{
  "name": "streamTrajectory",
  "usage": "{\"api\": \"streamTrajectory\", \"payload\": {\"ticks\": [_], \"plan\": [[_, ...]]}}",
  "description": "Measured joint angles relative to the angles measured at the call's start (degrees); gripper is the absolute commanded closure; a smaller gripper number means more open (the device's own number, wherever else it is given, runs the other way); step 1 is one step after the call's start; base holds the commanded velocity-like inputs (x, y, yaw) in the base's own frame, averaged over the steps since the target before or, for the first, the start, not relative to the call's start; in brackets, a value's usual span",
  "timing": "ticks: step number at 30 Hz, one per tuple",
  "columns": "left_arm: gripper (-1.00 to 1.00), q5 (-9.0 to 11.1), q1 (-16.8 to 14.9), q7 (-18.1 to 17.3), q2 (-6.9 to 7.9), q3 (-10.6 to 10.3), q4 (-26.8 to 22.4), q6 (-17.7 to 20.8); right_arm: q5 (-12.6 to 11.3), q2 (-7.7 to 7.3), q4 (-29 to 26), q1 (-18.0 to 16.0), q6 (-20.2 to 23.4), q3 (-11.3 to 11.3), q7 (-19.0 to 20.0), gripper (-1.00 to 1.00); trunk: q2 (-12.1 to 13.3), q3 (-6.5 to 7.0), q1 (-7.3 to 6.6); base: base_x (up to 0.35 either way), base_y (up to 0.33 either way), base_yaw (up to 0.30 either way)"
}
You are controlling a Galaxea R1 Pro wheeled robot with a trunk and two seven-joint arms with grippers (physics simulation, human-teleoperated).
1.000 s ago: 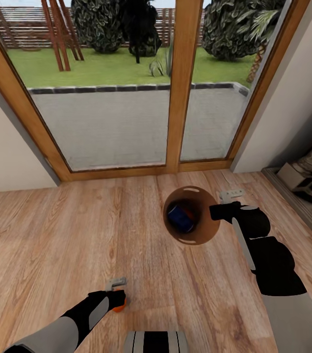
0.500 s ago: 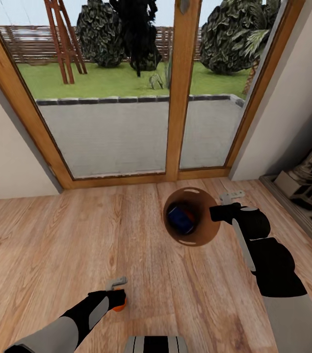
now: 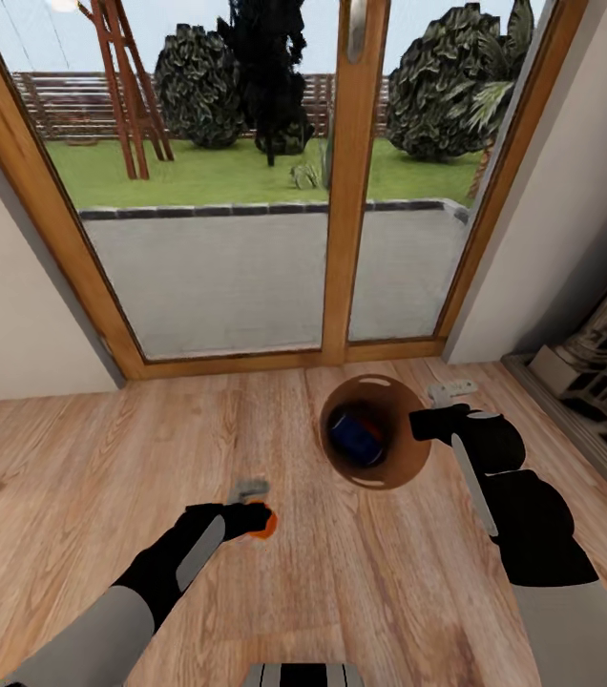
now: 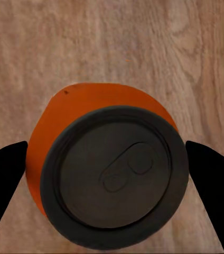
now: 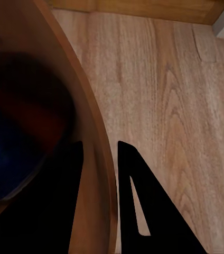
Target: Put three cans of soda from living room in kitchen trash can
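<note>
Left claw (image 3: 258, 520) clamped on orange can (image 4: 109, 174); right claw (image 3: 422, 423) pinches tash can (image 3: 377, 431) rim. I have yet to lift the can clear of the rim, release over the opening.

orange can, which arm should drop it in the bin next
Left. The left gripper is shut on the orange can, a short way from the trash can. The right gripper is clamped on the bin's rim, holding it.
</note>
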Motion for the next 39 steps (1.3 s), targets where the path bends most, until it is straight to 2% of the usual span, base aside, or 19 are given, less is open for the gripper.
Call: {"api": "streamTrajectory", "payload": {"ticks": [2,5,9,11,14,16,17,21,23,27,30,34,39], "plan": [[1.0,-0.1,0.0,0.3,0.69,0.1,-5.0,3.3,-0.1,-0.05,0.6,0.4,0.0,-0.1,-0.1,1.0,0.8,0.36,-0.44,0.0,0.0,0.0],[1.0,-0.4,0.1,0.8,2.88,0.1,-10.2,6.5,0.0,-0.2,2.0,1.4,0.0,-0.3,-0.3,1.0,2.0,0.89,-1.1,0.0,0.0,0.0],[1.0,-0.2,0.2,0.9,4.3,0.1,-12.4,8.5,0.0,-0.37,2.5,1.7,0.0,-0.6,-0.4,1.0,3.6,1.61,-1.98,0.0,0.0,0.0],[1.0,-0.1,0.2,0.9,4.77,0.2,-13.6,10.1,-0.7,-0.41,2.9,1.9,0.0,-2.2,-0.4,1.0,4.4,1.97,-2.42,0.0,0.0,0.0],[1.0,-0.2,0.2,0.9,5.39,0.2,-14.9,12.2,0.5,-0.53,3.7,1.9,0.0,-3.6,-1.1,1.0,5.6,2.51,-3.07,0.0,0.0,0.0],[1.0,-0.1,0.3,0.9,6.28,0.2,-16.6,13.2,0.6,-0.56,4.6,2.0,0.0,-4.1,-3.0,1.0,6.4,2.87,-3.51,0.0,0.0,0.0],[1.0,-0.1,0.3,1.0,6.78,0.1,-18.2,14.0,-0.1,-0.52,5.3,2.0,0.0,-4.2,-4.8,1.0,6.8,3.05,-3.73,0.0,0.0,0.0],[1.0,0.4,0.5,0.9,7.71,0.2,-23.9,17.1,0.5,-0.03,7.3,2.0,0.0,-4.6,-9.6,1.0,8.4,3.77,-4.61,0.0,0.0,0.0],[1.0,0.4,0.6,0.8,7.94,0.2,-26.4,18.0,0.6,0.02,7.6,2.0,0.0,-4.6,-10.3,1.0,9.2,4.13,-5.05,0.0,0.0,0.0],[1.0,0.5,1.1,0.8,8.11,0.1,-32.4,21.2,-1.1,-0.21,9.1,2.0,0.0,-4.7,-10.9,1.0,10.8,4.84,-5.93,0.0,0.0,0.0],[1.0,0.7,2.4,0.7,8.15,0.2,-36.3,22.6,-0.2,-0.1,12.3,1.9,0.0,-4.7,-11.8,1.0,12.0,5.38,-6.59,0.0,0.0,0.0],[1.0,0.9,3.5,0.5,8.15,0.2,-40.2,23.5,-0.9,0.24,15.3,1.9,0.0,-4.5,-14.7,1.0,13.6,6.1,-7.47,0.0,0.0,0.0],[1.0,0.9,5.2,-0.4,8.1,0.2,-43.2,23.8,-0.2,0.41,21.0,1.7,0.0,-4.3,-16.4,1.0,15.6,7.0,-8.56,0.0,0.0,0.0]]}}
